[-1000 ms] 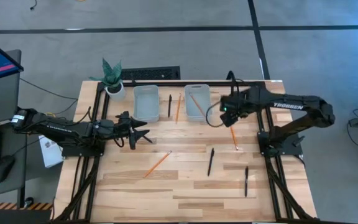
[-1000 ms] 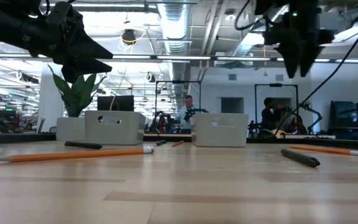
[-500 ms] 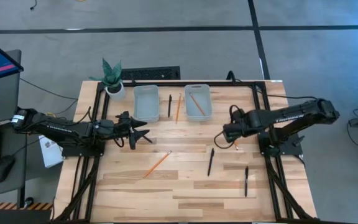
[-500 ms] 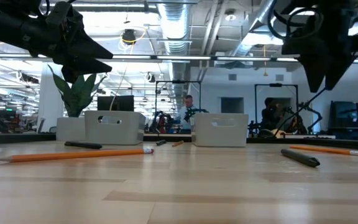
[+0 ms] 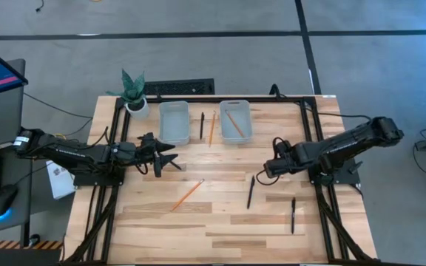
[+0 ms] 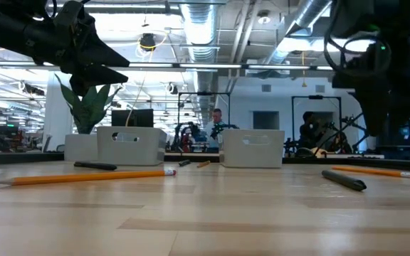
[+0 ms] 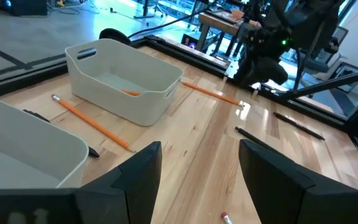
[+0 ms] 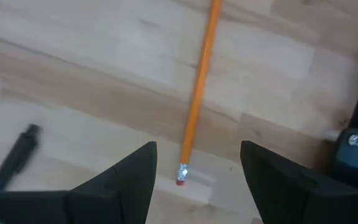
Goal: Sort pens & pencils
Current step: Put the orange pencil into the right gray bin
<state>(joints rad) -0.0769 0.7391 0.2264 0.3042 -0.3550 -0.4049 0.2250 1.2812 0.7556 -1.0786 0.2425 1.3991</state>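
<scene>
From above, the right gripper [image 5: 266,168] sits low over the wooden table [image 5: 228,229], right of centre, jaws spread and holding nothing. The left gripper [image 5: 170,156] hangs at the left edge, jaws spread too, empty. One pencil [image 5: 187,194] lies loose mid-table, another [image 5: 212,128] rests between the two white bins next to a pen [image 5: 202,125], and a third pencil [image 5: 234,121] is inside the right bin [image 5: 236,137]. The left bin [image 5: 174,139] looks empty. Two more pens lie on the right half, one [image 5: 251,191] just beside the right gripper, one [image 5: 293,215] nearer the front edge.

At table level, a pencil [image 6: 84,177] stretches along the foreground left, a pen [image 6: 344,179] lies at right, both bins stand behind.

Left wrist view: fingers [image 7: 135,177] wide apart, a pencil [image 7: 92,122] lying between the bins ahead.

Right wrist view: open fingers [image 8: 126,180] straddle a pencil [image 8: 197,98] flat on the wood, its eraser end between them; a pen [image 8: 11,157] lies off to one side.
</scene>
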